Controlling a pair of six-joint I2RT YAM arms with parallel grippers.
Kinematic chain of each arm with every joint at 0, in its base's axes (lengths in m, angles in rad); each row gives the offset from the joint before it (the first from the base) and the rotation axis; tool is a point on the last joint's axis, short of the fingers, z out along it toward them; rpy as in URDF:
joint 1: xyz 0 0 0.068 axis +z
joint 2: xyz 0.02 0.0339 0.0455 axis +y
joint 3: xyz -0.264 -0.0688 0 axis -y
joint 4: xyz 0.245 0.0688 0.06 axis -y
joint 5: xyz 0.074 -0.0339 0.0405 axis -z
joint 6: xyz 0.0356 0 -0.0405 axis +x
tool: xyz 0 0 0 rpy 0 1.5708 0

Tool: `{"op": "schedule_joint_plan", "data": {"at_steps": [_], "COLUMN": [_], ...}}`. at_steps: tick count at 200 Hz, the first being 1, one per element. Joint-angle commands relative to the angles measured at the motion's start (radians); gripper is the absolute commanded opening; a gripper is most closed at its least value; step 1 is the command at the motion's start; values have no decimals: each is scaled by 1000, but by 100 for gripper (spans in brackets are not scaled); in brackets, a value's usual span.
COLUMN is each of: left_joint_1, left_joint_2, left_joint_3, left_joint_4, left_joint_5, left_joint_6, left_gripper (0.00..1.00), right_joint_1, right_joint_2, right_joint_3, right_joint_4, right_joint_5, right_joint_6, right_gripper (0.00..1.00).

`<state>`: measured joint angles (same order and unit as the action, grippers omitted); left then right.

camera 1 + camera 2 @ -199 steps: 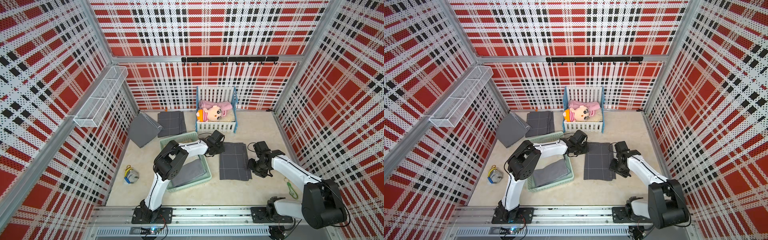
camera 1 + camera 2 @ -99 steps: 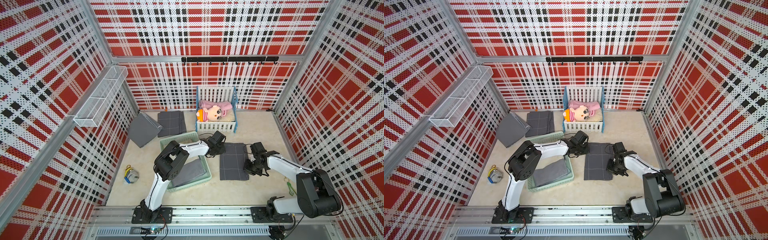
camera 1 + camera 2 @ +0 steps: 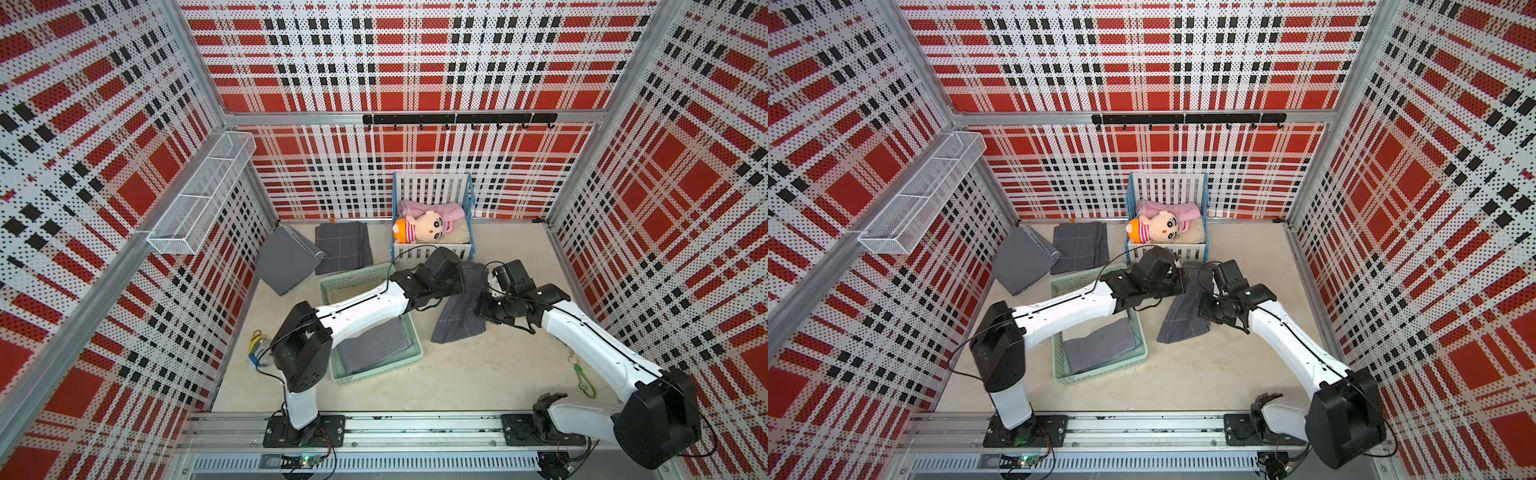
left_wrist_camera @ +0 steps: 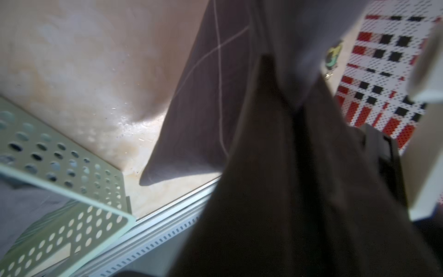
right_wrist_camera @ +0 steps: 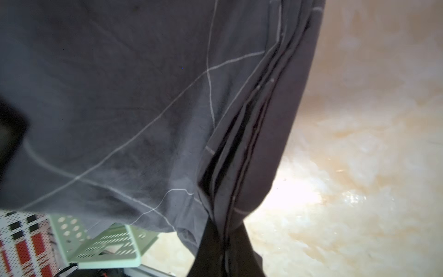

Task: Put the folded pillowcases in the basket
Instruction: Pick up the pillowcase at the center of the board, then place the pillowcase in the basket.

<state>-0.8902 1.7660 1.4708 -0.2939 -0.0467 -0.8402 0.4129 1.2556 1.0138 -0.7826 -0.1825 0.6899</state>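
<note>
Your left tool [image 3: 464, 279] and right tool [image 3: 483, 309] both pinched the pillowcase [image 3: 455, 322]; you needed a level lift over the basket [image 3: 378, 371] rim

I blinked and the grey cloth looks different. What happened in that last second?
The right gripper slid in to the pillowcase and shut on its edge. Together with the left gripper, already clamped on a far corner, it lifted the cloth, which now hangs crumpled instead of lying flat. The basket and crib stayed put.

Dark grey pillowcase [image 3: 457, 320] with thin pale grid lines, mint-green perforated basket [image 3: 376, 370], red-black-white plaid walls [image 3: 415, 62]
</note>
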Motion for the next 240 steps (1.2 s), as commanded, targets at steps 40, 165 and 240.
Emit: {"op": "schedule_joint_plan", "data": {"at_steps": [40, 165, 240], "left_joint_1": [130, 607, 614], "left_joint_2": [-364, -646, -515], "left_joint_3": [-255, -717, -705], "left_joint_4": [-147, -242, -148], "left_joint_5": [-154, -133, -202], "left_joint_6": [-80, 0, 94], "left_gripper": [0, 0, 0], "right_joint_1": [262, 445, 474], "right_joint_2": [181, 676, 665], "right_joint_3": [244, 412, 366], "right_joint_4": [79, 289, 271], "right_joint_5": [-71, -194, -175], "right_joint_6": [56, 50, 61], "right_gripper": [0, 0, 0]}}
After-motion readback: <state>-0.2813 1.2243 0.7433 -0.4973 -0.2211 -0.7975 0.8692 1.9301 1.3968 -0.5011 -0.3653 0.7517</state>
